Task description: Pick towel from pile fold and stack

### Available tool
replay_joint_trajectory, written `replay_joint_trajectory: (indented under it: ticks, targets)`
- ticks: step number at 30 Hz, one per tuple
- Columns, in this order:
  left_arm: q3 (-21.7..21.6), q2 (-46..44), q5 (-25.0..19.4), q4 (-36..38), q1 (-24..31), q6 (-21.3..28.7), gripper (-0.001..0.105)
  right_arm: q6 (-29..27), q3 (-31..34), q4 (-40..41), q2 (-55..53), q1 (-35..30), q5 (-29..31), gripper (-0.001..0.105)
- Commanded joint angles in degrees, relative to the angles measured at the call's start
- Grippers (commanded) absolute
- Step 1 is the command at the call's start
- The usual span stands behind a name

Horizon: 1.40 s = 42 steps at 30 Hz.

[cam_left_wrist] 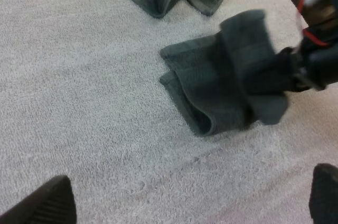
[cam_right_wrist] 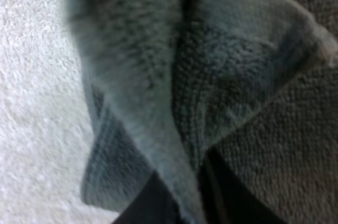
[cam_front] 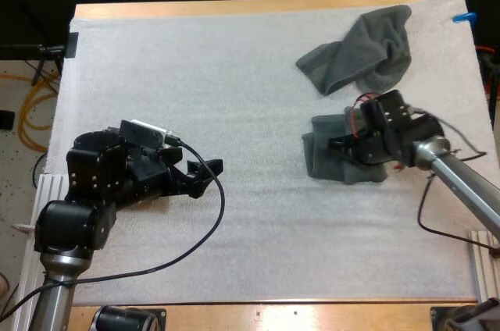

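Right jaws pinch a flap of the half-folded towel [cam_front: 322, 161] with the crumpled towel [cam_front: 363, 50] beyond it in the high view, left wrist view has left jaws open over bare mat [cam_left_wrist: 79, 102], right wrist view shows that flap gripped mid-fold, so looks like folding's underway, stacking not yet done.

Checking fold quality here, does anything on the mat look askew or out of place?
The folded towel is untidy: the right gripper pinches one flap up off the rest, and its layers sit offset at one corner. The crumpled towel lies apart, farther back. Nothing looks damaged.
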Motion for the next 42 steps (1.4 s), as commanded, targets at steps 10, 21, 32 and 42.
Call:
replay_joint_trajectory:
  ticks: [10,21,32,42]
  targets:
    - [-0.26,-0.38,0.73,-0.56,-0.02,-0.38,0.086,4.23,-0.62,-8.06,4.14,0.72,-8.35,0.037]
    - [-0.26,-0.13,0.78,-1.59,-0.02,-0.14,0.086,-0.87,-1.8,-9.51,-1.28,0.72,-22.3,0.078]
    - [-0.26,11.07,0.53,-15.32,-8.57,-11.17,0.086,-9.11,-1.8,0.86,-22.8,0.72,-9.23,0.078]
    - [-0.26,32.28,-5.34,-35.46,-19.37,-25.35,0.086,-10.83,-1.8,12.97,-41.4,0.72,-0.2,0.078]
